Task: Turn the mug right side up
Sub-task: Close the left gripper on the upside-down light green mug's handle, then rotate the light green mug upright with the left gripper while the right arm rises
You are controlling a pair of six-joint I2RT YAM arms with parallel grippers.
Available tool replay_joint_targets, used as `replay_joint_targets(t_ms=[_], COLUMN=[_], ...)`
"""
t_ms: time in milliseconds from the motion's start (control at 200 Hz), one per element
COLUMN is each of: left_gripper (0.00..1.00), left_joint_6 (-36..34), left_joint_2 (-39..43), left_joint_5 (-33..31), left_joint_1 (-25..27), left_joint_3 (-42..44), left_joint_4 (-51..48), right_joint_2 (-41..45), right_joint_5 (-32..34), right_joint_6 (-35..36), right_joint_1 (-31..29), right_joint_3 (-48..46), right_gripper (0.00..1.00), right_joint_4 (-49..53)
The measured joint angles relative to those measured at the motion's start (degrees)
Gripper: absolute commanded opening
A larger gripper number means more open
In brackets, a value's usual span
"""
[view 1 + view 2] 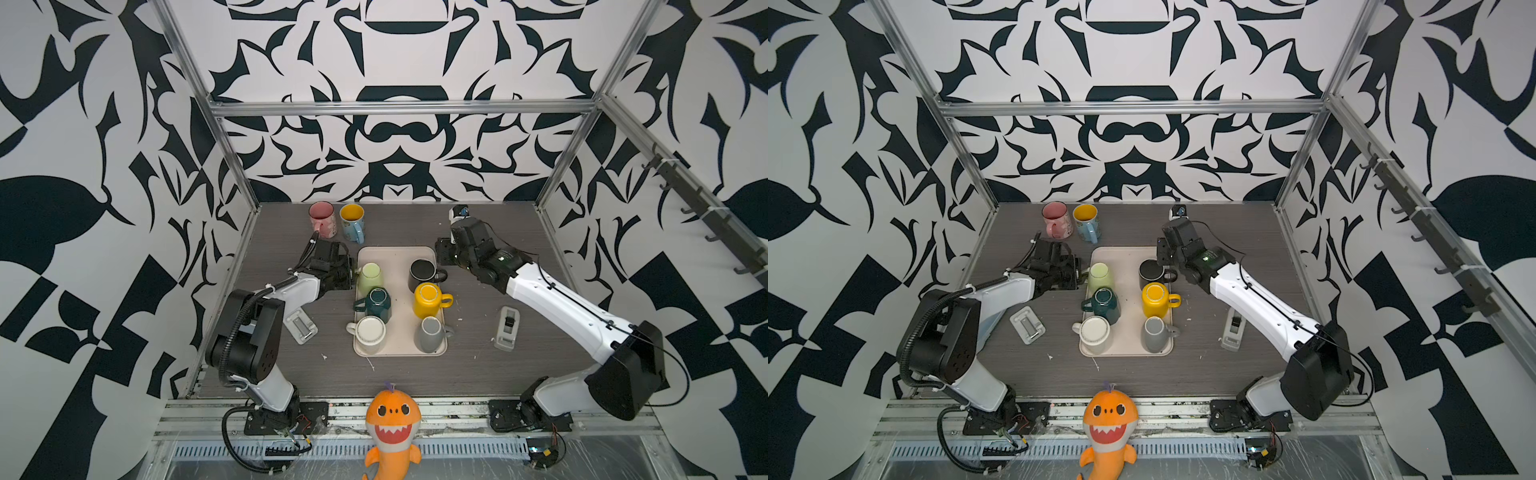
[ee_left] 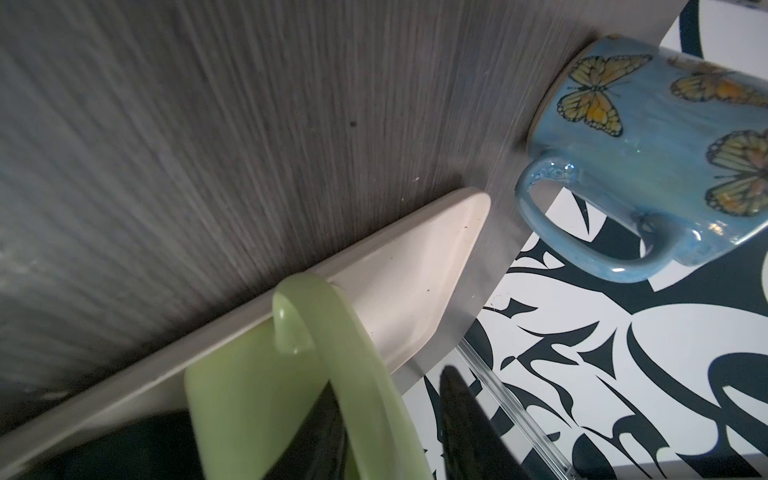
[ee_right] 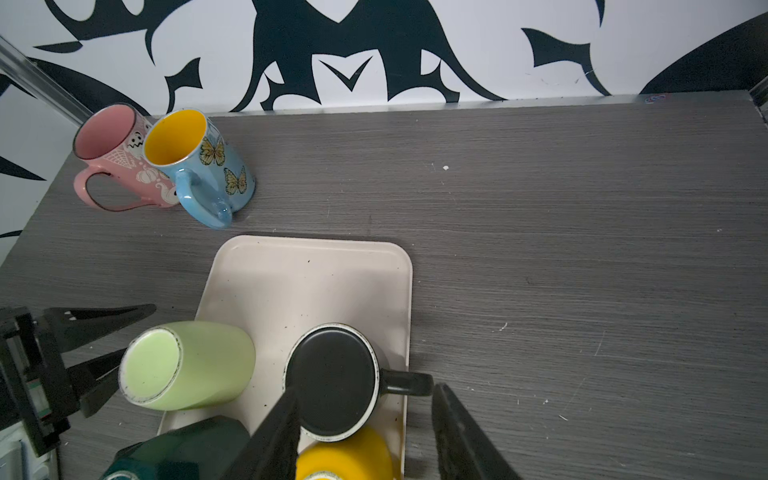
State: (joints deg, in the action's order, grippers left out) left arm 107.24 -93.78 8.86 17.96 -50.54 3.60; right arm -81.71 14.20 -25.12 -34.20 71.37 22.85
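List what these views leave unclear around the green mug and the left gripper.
- Green mug handle: in both top views the left gripper mostly covers it; in the right wrist view the mug's body does.
- Whether the fingers touch it: left wrist view is blurred, fingers cut off at its bottom edge.
- Whether its rim sits flat on the tray: hidden by the mug's body everywhere.

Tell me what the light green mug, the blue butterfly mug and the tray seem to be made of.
Light green mug: likely glazed ceramic, satin sheen, with a paler rough ring round its base.
Blue butterfly mug: glazed ceramic, glossy highlights on the handle, painted butterflies.
Tray: probably moulded plastic, matte beige, rounded raised rim; cannot be sure.
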Motion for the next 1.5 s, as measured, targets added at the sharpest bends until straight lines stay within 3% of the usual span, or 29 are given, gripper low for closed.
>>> replay_joint_targets(t_ms=[420,790,1155,1500], left_gripper=[0.26,0.00,0.00,0.00], left_joint_6=[1.0,2.6,-1.3,-11.9], left_joint_2=[-2.1,-3.5,-4.3,-3.0], left_joint_5=[1.2,4.0,2.6,2.1], left_joint_1=[-0.1,0.0,-0.1,-0.1], left_joint_3=[0.0,-0.6,-3.7,-6.7], left_joint_4=[3.2,7.3,7.7,10.0], right_joint_2=[-0.4,-1.6,-2.0,-2.0], right_joint_5=[0.0,0.0,0.0,0.0], right_joint_6=[-0.2,-0.2,-0.2,-0.3], right_joint_1=[0.0,0.0,0.0,0.0], right_joint_3=[0.0,0.0,0.0,0.0], right_gripper=[0.54,0.54,0.54,0.54], right_joint_4=[0.0,0.2,0.4,0.4])
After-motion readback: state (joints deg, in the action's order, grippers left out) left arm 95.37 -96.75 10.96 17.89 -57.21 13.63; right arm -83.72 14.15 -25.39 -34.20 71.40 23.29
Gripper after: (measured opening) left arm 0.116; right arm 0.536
